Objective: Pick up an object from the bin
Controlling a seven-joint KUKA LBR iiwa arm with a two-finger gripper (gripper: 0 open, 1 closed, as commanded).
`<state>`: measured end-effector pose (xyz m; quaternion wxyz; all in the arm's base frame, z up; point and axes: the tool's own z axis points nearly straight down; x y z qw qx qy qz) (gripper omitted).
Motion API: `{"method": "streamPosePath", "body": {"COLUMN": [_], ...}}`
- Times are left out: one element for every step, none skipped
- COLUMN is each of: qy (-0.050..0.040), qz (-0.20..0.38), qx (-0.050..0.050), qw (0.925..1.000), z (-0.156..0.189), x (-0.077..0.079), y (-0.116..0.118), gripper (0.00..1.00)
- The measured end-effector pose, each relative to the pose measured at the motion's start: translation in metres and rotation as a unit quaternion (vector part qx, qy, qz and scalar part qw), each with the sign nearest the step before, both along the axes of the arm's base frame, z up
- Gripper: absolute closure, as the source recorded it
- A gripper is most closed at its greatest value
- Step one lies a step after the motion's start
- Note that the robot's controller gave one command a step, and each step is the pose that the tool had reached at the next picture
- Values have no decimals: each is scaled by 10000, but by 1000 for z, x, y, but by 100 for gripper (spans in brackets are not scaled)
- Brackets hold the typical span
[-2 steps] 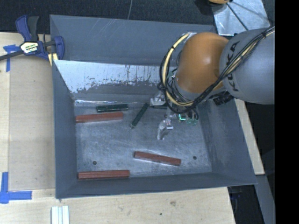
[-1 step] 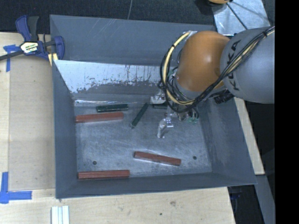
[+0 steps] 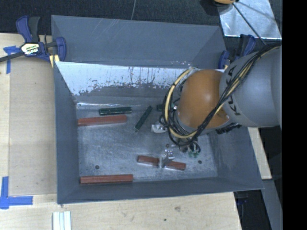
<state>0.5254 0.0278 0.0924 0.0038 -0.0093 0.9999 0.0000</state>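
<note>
My gripper (image 3: pixel 168 158) hangs low over the front middle of the bin floor, below the orange wrist cover. Right under it lies a short reddish-brown stick (image 3: pixel 148 161), pointing left to right; a second brown piece (image 3: pixel 177 166) continues on the gripper's right, and the gripper hides where the two meet. A small white thing (image 3: pixel 157 127) lies just behind the gripper. Further back a dark slim stick (image 3: pixel 143 118) lies tilted.
A long brown stick (image 3: pixel 106 178) lies along the front wall at the left. At the back left, a dark green stick (image 3: pixel 115 111) lies just behind another brown stick (image 3: pixel 102 120). The arm and its cables cover the bin's right side.
</note>
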Motion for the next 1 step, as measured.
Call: {"method": "streamPosePath", "body": {"qy": [-5], "qz": [241], "qx": [-3], "qw": [9997], "z": [-13], "x": [-19], "y": [3], "gripper": [0]}}
